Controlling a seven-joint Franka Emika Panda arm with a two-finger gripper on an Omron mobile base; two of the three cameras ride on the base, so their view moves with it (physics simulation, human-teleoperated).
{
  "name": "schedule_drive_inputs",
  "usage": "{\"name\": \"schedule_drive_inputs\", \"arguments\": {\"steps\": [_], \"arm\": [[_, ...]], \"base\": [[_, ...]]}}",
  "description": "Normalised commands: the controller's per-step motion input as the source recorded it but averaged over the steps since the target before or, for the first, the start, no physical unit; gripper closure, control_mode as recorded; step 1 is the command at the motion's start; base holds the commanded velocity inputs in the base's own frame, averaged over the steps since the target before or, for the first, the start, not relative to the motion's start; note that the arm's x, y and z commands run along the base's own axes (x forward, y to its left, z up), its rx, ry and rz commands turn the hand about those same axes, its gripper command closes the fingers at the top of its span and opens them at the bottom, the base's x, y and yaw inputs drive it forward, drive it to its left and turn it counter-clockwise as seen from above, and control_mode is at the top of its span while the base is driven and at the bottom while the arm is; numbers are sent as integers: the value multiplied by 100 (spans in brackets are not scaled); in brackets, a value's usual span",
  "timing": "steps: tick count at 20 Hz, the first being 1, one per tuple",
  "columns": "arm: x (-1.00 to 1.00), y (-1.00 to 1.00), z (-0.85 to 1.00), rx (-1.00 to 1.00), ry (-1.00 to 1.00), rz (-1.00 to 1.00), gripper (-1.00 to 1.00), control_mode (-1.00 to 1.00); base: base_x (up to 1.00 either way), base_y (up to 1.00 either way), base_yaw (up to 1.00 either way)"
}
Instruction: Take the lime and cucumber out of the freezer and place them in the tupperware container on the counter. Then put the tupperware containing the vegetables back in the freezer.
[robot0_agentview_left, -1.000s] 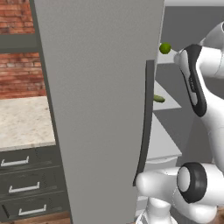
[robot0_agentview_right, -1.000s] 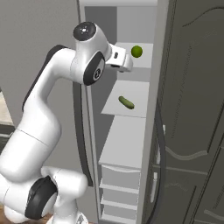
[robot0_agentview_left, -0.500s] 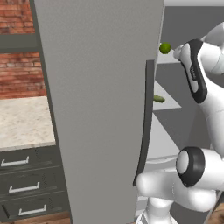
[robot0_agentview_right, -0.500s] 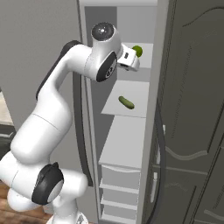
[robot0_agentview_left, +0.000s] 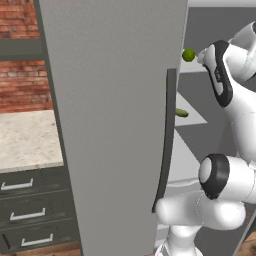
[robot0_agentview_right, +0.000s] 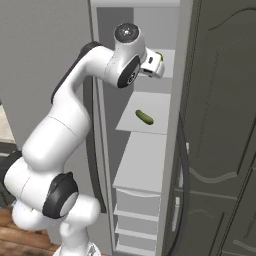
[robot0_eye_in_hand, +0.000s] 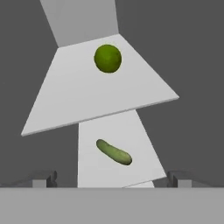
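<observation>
Two freezer shelves are holding one item each, lime above cucumber, while spread fingers are gripping nothing.

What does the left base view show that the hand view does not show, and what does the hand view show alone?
Left base view alone: the freezer door with its dark handle, the counter, the drawers and a brick wall. Hand view alone: the whole cucumber on the lower shelf, and the spread fingertips. Both: the lime on the upper shelf.
</observation>
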Motion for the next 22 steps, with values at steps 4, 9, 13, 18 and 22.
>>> {"name": "schedule_drive_inputs", "arguments": {"steps": [4,9,13,18,22], "arm": [[35,0,0,0,-1,0,-100,-100],[38,0,0,0,-2,0,-100,-100],[40,-13,0,0,0,0,-100,-100],[36,-19,0,2,0,0,-100,-100],[31,-5,0,1,-1,0,-100,-100]], "base": [[0,0,0],[0,0,0],[0,0,0],[0,0,0],[0,0,0]]}}
